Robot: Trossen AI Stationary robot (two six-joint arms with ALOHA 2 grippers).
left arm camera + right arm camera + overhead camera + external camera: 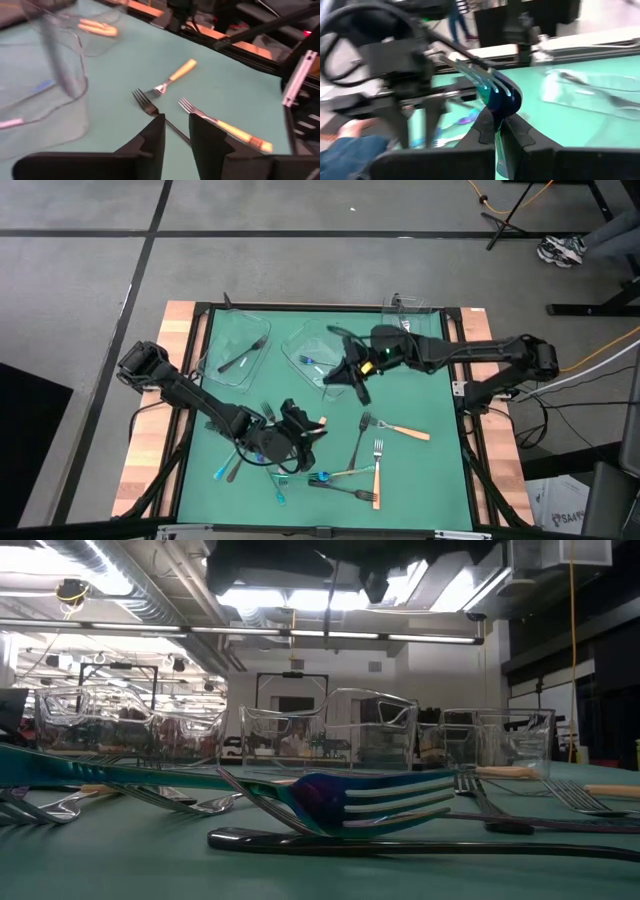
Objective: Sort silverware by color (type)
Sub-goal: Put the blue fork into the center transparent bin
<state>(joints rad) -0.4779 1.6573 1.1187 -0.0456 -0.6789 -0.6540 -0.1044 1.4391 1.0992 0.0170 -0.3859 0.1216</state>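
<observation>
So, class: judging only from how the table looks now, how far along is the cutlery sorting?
Early on. Done: one dark fork lies in the left clear tray, and a blue piece in the middle tray. In hand: the right gripper is shut on a blue-purple fork; the left gripper is open over the pile. Left: tan-handled forks and others remain loose on the green mat.

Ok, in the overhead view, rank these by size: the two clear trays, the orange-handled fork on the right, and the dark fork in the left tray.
1. left clear tray and middle clear tray: look alike
2. orange-handled fork
3. dark fork, slightly shorter
</observation>
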